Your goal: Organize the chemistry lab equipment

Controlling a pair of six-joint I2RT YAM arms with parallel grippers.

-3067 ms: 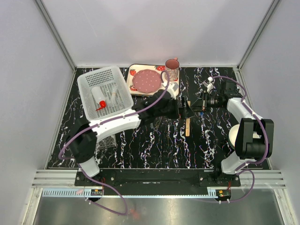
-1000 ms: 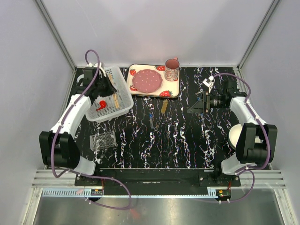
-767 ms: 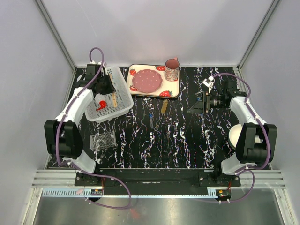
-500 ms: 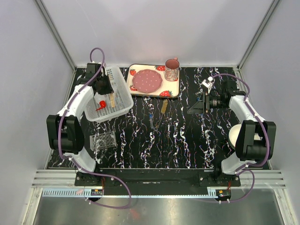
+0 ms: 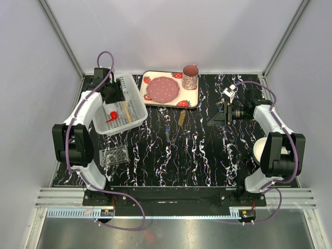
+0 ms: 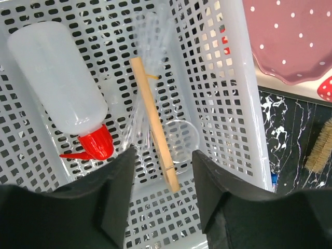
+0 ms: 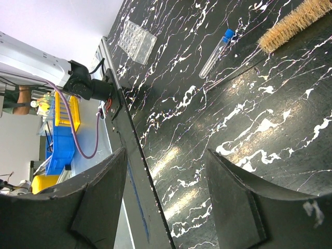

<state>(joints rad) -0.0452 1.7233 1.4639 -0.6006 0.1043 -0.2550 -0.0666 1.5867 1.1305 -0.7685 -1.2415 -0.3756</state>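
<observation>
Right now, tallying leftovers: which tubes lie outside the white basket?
The blue-capped tubes, on the black table, one near the bristle brush. The clear tubes lie inside the basket beside the wooden stick.

Bottles: one red-capped bottle (image 6: 54,67) is counted.
Wooden sticks: one tan stick (image 6: 154,122) is seen.
Blue-capped tubes: at least two blue-capped tubes are seen.
Racks: one clear grid rack (image 7: 137,42) is counted.
Brushes: one bristle brush (image 7: 295,23) is seen.
Clear glassware: one small round cup (image 6: 181,137) is made out; the clear tubes (image 6: 148,31) above it cannot be counted.
Baskets: one white perforated basket (image 6: 228,104) is counted.
Trays: one strawberry tray (image 5: 191,95) is seen.
Plates: one pink plate (image 5: 162,89) is counted.
Mugs: one mug (image 5: 190,78) is counted.
Bowls: one cream bowl (image 5: 257,149) is seen, partly hidden.
</observation>
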